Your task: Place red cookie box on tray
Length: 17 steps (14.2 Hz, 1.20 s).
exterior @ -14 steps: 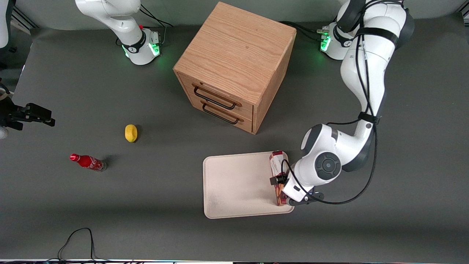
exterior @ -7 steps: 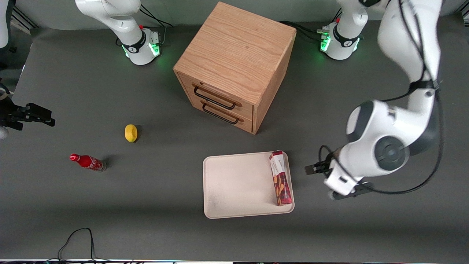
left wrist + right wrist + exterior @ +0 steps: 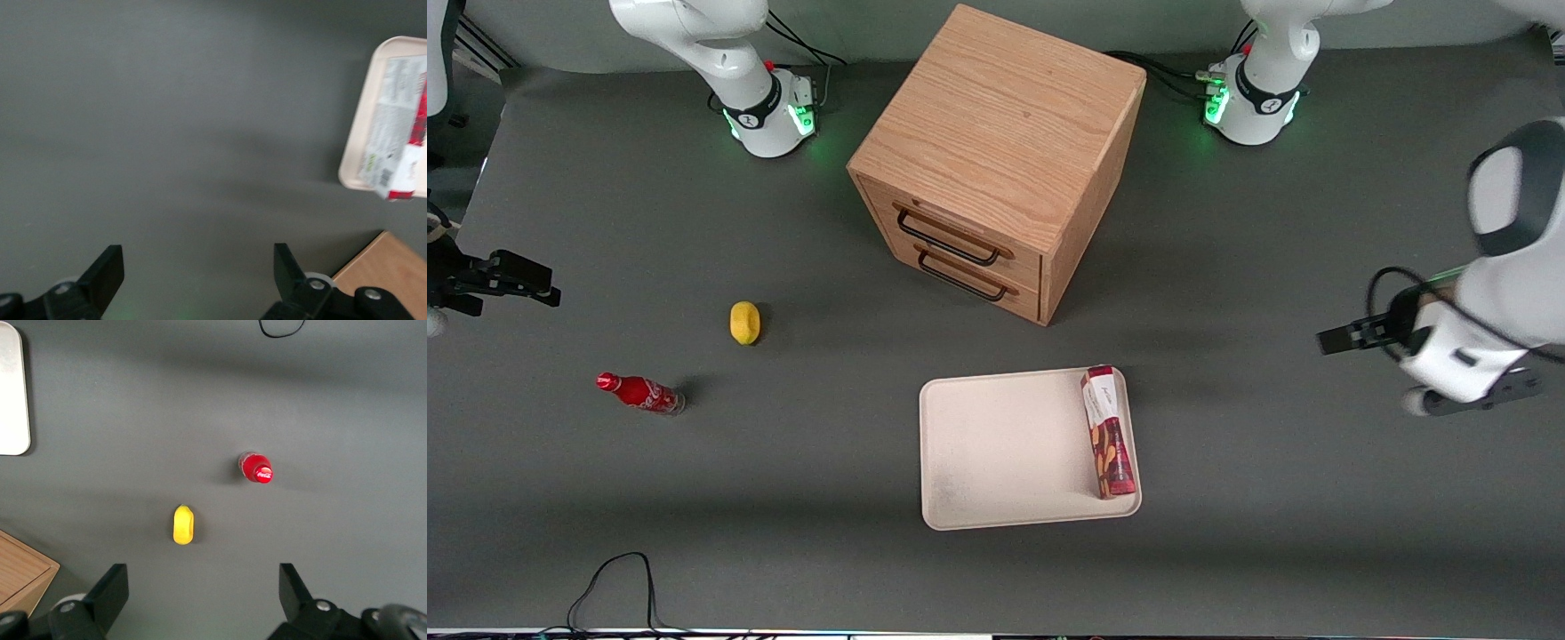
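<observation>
The red cookie box (image 3: 1109,433) lies flat in the tray (image 3: 996,453), along the short edge toward the working arm's end of the desk (image 3: 783,498), its white end panel pointing at the wooden cabinet (image 3: 996,151). Nothing touches it. The gripper (image 3: 193,280) is well apart from the tray, above bare desk at the working arm's end; its fingers (image 3: 107,273) stand wide apart and hold nothing (the wrist view is somewhat blurred, but the gap looks plain). Toward the parked arm's end lie a yellow lemon-like fruit (image 3: 744,322) and a small red cola bottle (image 3: 640,393).
</observation>
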### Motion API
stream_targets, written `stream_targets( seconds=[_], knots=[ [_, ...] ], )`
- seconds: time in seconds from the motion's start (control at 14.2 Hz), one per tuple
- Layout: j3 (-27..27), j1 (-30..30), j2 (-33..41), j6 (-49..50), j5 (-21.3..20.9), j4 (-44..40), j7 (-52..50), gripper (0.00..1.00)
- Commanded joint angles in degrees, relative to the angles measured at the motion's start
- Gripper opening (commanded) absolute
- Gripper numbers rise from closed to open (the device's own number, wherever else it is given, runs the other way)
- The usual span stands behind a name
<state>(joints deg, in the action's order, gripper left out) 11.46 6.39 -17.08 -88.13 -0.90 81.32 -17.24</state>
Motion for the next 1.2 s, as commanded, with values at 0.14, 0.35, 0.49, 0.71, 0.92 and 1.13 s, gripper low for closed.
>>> stream_targets(
  seconds=[0.14, 0.35, 0.49, 0.71, 0.92, 1.13],
  knots=[
    [-0.82, 2.67, 14.16, -2.04, -0.33, 15.08, 3.34, 1.0],
    [-13.78, -7.13, 17.33, -0.47, -0.33, 15.19, 4.31, 1.0],
    [-21.89, -13.22, 17.34, 1.02, -0.33, 13.35, 9.21, 1.0],
    [-22.45, -12.89, 16.64, 4.35, -0.24, 9.92, 9.07, 1.0],
    [-22.63, -12.89, 16.64, 6.13, -0.24, 9.65, 8.27, 1.0],
    [-22.63, -13.15, 16.55, 6.65, -0.24, 9.38, 8.36, 1.0]
  ],
)
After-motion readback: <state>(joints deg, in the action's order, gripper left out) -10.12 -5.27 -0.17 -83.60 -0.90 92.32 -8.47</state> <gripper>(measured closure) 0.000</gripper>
